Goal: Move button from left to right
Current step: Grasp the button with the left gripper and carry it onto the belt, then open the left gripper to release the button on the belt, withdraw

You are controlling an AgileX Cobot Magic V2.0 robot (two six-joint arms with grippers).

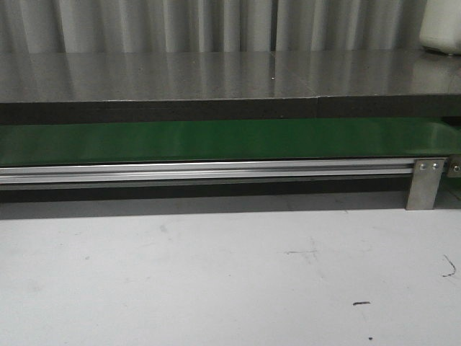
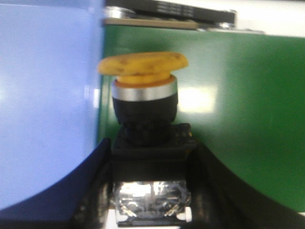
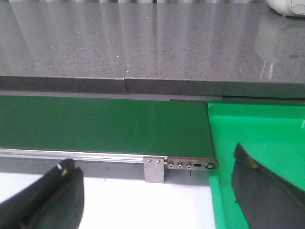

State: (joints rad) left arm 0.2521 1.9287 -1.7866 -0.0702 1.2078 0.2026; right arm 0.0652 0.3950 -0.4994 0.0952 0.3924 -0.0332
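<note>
In the left wrist view my left gripper (image 2: 150, 191) is shut on the button (image 2: 143, 95): its two dark fingers clamp the blackish boxy body, and the round orange-yellow head with a silver collar sticks out ahead, over the green belt (image 2: 238, 119). In the right wrist view my right gripper (image 3: 155, 191) is open and empty, its dark fingers (image 3: 52, 195) wide apart over the white table near the belt's right end (image 3: 190, 129). Neither gripper nor the button shows in the front view, which shows the green belt (image 1: 216, 140).
A pale blue surface (image 2: 47, 95) fills one side of the left wrist view. A bright green bin (image 3: 257, 143) adjoins the belt's right end. An aluminium rail (image 1: 209, 171) with a metal bracket (image 1: 423, 184) fronts the belt. A grey counter (image 1: 216, 72) lies behind, a white object (image 1: 441, 25) on it.
</note>
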